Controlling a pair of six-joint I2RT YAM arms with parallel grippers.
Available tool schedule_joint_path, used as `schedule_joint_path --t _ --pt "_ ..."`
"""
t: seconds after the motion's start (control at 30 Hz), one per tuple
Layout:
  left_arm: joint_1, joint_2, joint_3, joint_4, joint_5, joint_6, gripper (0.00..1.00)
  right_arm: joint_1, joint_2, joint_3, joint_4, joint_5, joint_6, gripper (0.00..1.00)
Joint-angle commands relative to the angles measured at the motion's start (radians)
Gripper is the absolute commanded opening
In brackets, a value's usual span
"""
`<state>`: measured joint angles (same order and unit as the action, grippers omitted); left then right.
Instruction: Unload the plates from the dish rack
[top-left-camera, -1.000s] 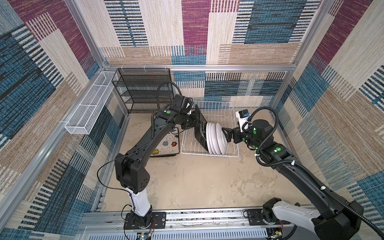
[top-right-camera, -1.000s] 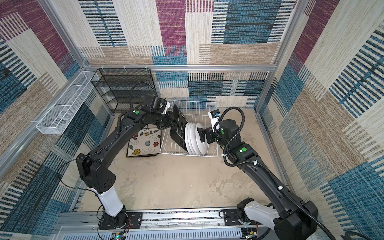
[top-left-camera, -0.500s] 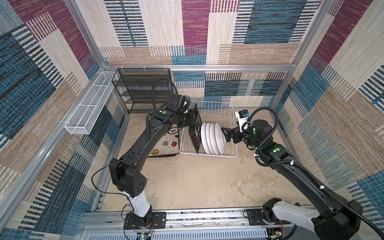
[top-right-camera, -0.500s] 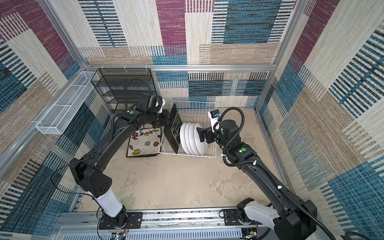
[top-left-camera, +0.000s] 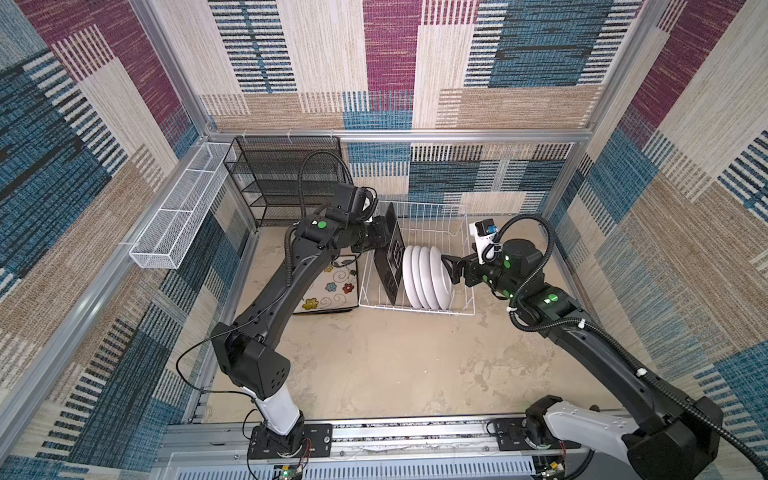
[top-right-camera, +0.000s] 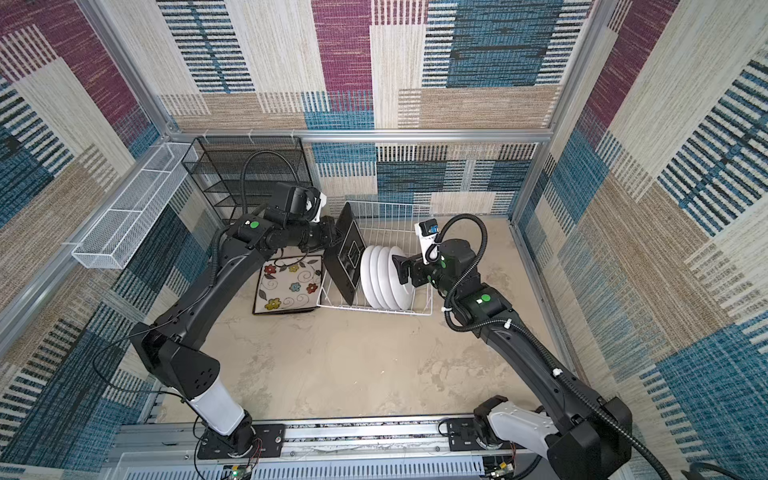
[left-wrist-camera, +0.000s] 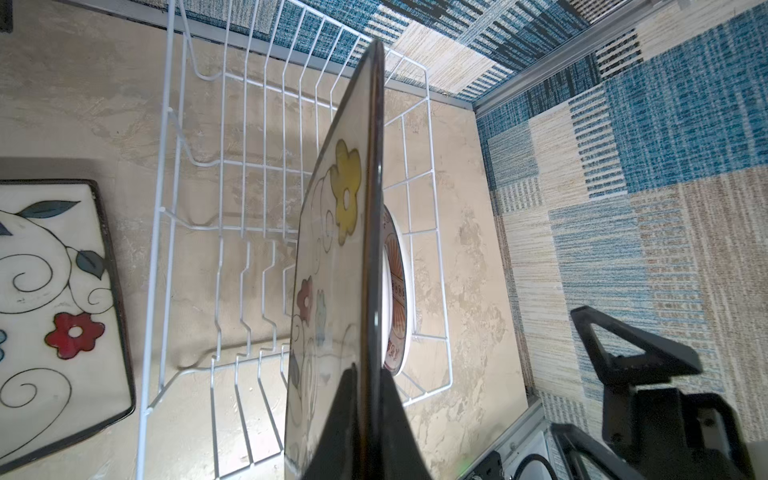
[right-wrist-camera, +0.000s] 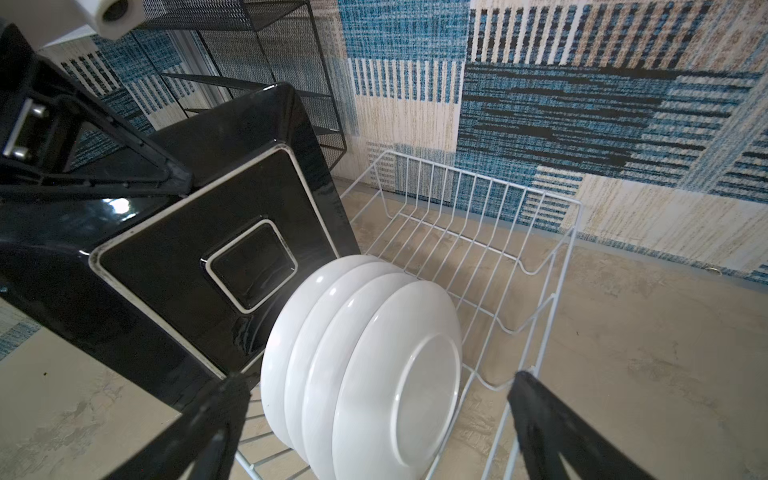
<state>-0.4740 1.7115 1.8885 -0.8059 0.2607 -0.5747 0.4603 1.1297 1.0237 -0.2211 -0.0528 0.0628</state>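
L claw (left-wrist-camera: 365, 376) clamped on the rim of a square plate (top-left-camera: 391, 259), which is glossy black at the back w/ a cream flowered face, upright and tilted at the rack's (top-left-camera: 459, 226) left end. Four round plates (top-left-camera: 428, 277), white backs showing, stand in the rack just right of it. R claw (top-left-camera: 451, 269) gapes wide beside them. A 2nd flowered plate (top-left-camera: 328, 291) lies flat left of the rack.

I see square plate (right-wrist-camera: 187, 257): glossy black back | round plates (right-wrist-camera: 374, 365): smooth glossy white | dish rack (right-wrist-camera: 478, 176): white-coated wire
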Motion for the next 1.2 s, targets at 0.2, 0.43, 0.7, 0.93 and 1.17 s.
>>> schedule_joint_path --t 0.2,0.43,0.7,0.93,1.17 --pt "0.003 -0.023 0.046 0.081 -0.003 0.11 0.0 -0.008 0.048 0.05 -0.001 -0.018 0.078 1.0" --pt "0.003 -0.023 0.066 0.101 0.004 0.252 0.0 -0.025 0.085 0.088 -0.032 -0.051 0.136 1.0" --pt "0.002 -0.064 0.031 0.153 0.018 0.469 0.0 -0.091 0.177 0.217 -0.151 -0.129 0.289 1.0" --pt "-0.007 -0.134 -0.069 0.256 0.055 0.607 0.0 -0.144 0.225 0.271 -0.152 -0.287 0.411 1.0" --pt "-0.034 -0.278 -0.311 0.504 0.053 0.821 0.0 -0.199 0.255 0.35 -0.175 -0.409 0.52 1.0"
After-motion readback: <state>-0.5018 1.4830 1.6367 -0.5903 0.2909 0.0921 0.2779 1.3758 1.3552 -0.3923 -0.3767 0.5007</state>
